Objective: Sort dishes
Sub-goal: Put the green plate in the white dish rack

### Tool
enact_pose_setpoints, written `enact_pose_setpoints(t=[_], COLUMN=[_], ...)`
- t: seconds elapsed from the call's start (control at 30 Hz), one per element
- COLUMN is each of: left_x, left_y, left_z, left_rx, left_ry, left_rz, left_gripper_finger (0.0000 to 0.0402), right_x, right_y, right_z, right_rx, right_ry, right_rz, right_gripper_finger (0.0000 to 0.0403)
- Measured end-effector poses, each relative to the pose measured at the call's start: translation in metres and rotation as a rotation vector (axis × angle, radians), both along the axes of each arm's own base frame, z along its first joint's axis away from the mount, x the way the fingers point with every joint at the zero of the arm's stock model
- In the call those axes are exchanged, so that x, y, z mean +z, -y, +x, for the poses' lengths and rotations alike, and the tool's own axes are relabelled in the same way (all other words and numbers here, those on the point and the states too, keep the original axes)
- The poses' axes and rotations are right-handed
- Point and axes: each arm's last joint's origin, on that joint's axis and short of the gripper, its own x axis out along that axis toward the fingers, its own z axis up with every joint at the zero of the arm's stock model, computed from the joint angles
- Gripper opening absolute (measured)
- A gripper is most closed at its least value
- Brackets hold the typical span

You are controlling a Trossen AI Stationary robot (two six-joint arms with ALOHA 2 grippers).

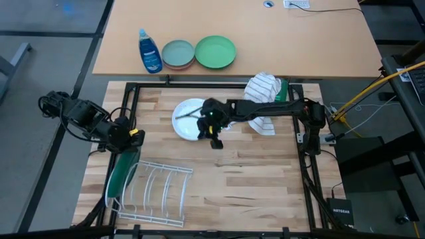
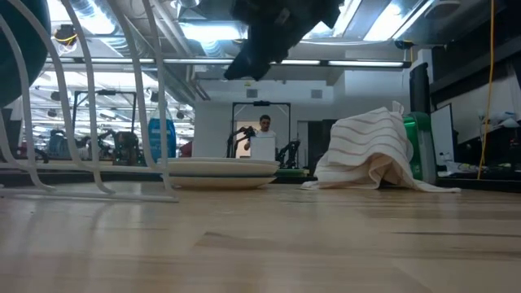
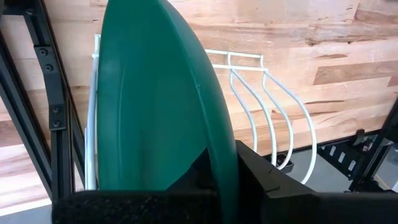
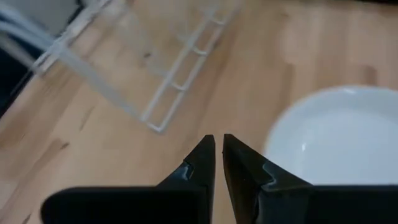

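Gripping dark green plate (image 3: 155,106), left pincer (image 3: 227,180)

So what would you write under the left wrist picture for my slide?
The left gripper holds the dark green plate on edge at the white wire dish rack on the wooden table.

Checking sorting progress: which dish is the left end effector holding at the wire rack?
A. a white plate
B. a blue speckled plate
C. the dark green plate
C: the left end effector grips the dark green plate upright at the white wire rack.
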Motion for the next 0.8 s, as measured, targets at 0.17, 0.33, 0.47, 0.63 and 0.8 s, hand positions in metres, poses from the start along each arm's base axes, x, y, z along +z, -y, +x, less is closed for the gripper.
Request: enact_pose_setpoints(t=[0.17,0.33,0.47,0.63,0.8], left_x=[0.0,0.0,0.0,0.0,0.0], left_y=[0.0,0.0,0.0,0.0,0.0], left_z=[0.0,0.0,0.0,0.0,0.0], left_rx=[0.0,-0.004,-0.013,-0.013,-0.017], left_ry=[-0.003,-0.001,0.0,0.0,0.0], left_rz=[0.002,0.003,0.007,0.007,0.008], left_gripper_finger=[0.0022,0.0014,0.0017,0.002,0.0014], right_x=[0.0,0.003,0.003,-0.01,-0.022], right_y=[-0.027,-0.048,-0.064,-0.082,-0.097], right_z=[0.001,0.004,0.008,0.014,0.016], right_rx=[0.077,0.09,0.123,0.164,0.2], right_ry=[0.015,0.06,0.105,0.097,0.073], right_rz=[-0.04,-0.08,-0.08,-0.078,-0.074], right_gripper_finger=[0.0037,0.0037,0.0037,0.0037,0.005])
